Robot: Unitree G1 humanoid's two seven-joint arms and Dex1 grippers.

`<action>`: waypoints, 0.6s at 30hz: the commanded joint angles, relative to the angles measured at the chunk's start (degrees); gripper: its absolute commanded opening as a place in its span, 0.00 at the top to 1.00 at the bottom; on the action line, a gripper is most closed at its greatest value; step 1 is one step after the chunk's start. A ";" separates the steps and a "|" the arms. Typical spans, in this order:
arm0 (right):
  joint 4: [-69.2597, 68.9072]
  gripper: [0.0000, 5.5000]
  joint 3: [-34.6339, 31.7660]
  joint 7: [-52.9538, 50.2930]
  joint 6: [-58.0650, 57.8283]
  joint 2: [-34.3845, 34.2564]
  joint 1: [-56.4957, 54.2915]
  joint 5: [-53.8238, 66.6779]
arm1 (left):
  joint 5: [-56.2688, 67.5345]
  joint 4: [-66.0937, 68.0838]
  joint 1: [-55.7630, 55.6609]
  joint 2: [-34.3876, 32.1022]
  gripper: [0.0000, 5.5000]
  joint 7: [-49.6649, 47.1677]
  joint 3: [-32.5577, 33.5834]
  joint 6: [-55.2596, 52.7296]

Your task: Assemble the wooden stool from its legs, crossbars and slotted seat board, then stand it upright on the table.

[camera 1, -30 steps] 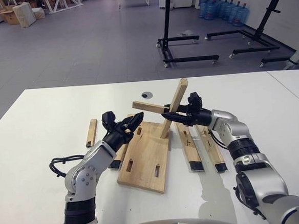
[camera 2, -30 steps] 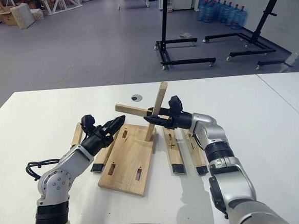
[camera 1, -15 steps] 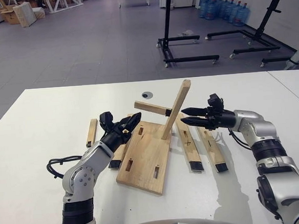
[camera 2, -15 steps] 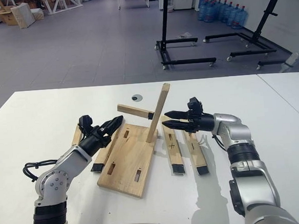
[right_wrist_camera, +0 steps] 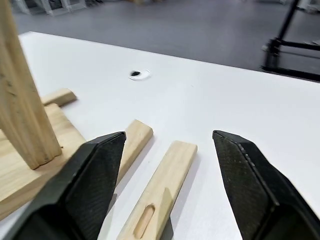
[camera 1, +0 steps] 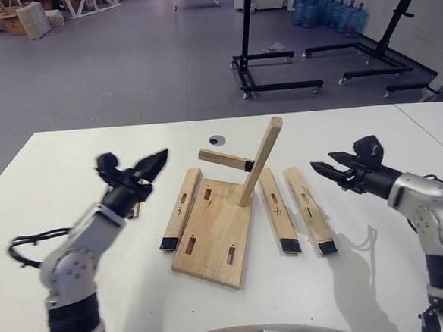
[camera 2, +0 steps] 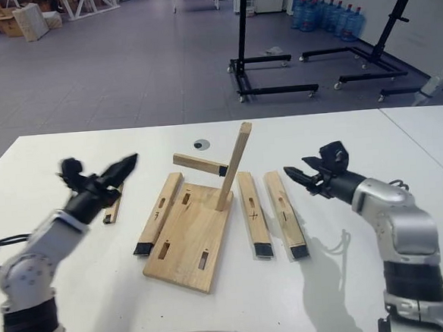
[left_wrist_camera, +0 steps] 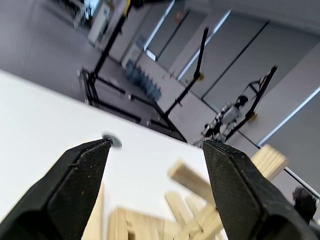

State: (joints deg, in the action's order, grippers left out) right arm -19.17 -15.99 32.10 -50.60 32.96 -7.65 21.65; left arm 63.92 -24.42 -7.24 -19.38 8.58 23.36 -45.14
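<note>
The slotted seat board (camera 1: 211,235) lies flat at the table's middle. One leg (camera 1: 261,162) stands tilted in its far edge, with a crossbar (camera 1: 225,160) jutting from it to the left. A loose leg (camera 1: 180,208) lies left of the board, and two more legs (camera 1: 275,209) (camera 1: 308,209) lie to its right. A short crossbar (camera 2: 114,204) rests further left. My left gripper (camera 1: 154,161) hovers open above that crossbar, left of the board. My right gripper (camera 1: 324,163) is open, raised to the right of the lying legs. Both are empty, fingers wide apart in the wrist views (left_wrist_camera: 156,144) (right_wrist_camera: 167,135).
A small round hole (camera 1: 217,140) sits in the table behind the stool parts. A black cable (camera 1: 22,248) trails by my left arm. A second white table (camera 1: 439,120) adjoins on the right. Black stands (camera 1: 275,56) are on the floor beyond.
My right gripper let go of the tilted leg and drew back to the right. My left gripper rose and swung left, away from the board. The leg stays standing in the board.
</note>
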 commanded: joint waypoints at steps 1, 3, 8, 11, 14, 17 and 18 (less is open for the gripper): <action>-17.33 0.42 4.28 -14.68 -20.25 -6.08 4.43 -3.58 | 5.08 2.93 -2.38 -8.45 0.39 -3.33 12.21 0.87; -19.50 0.42 3.83 -17.96 -25.78 -6.62 4.63 -4.83 | 4.70 5.38 -2.21 -8.24 0.39 -6.94 14.20 2.07; -20.83 0.42 6.18 -22.51 -30.26 -8.72 7.80 -7.42 | 3.76 4.76 -1.89 -6.36 0.39 -10.13 11.65 3.06; -21.53 0.42 6.65 -22.56 -32.23 -11.93 8.69 -6.61 | 3.13 4.97 -1.94 -6.04 0.39 -9.99 10.03 3.28; -21.96 0.42 5.02 -23.23 -34.89 -15.39 7.40 -6.71 | 2.35 5.02 -1.00 -6.44 0.39 -9.08 9.41 3.44; -21.07 0.42 4.93 -23.34 -35.37 -15.22 6.86 -7.36 | 2.03 5.18 -0.83 -6.47 0.39 -8.77 9.20 3.61; -20.65 0.42 5.57 -23.58 -35.03 -14.81 7.30 -7.79 | 1.91 5.21 -0.78 -6.40 0.39 -8.68 8.99 3.66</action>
State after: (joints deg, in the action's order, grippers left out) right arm -40.49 -10.82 8.99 -85.08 17.38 -0.01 14.49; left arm 66.80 -19.32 -8.52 -25.38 -0.23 33.02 -41.61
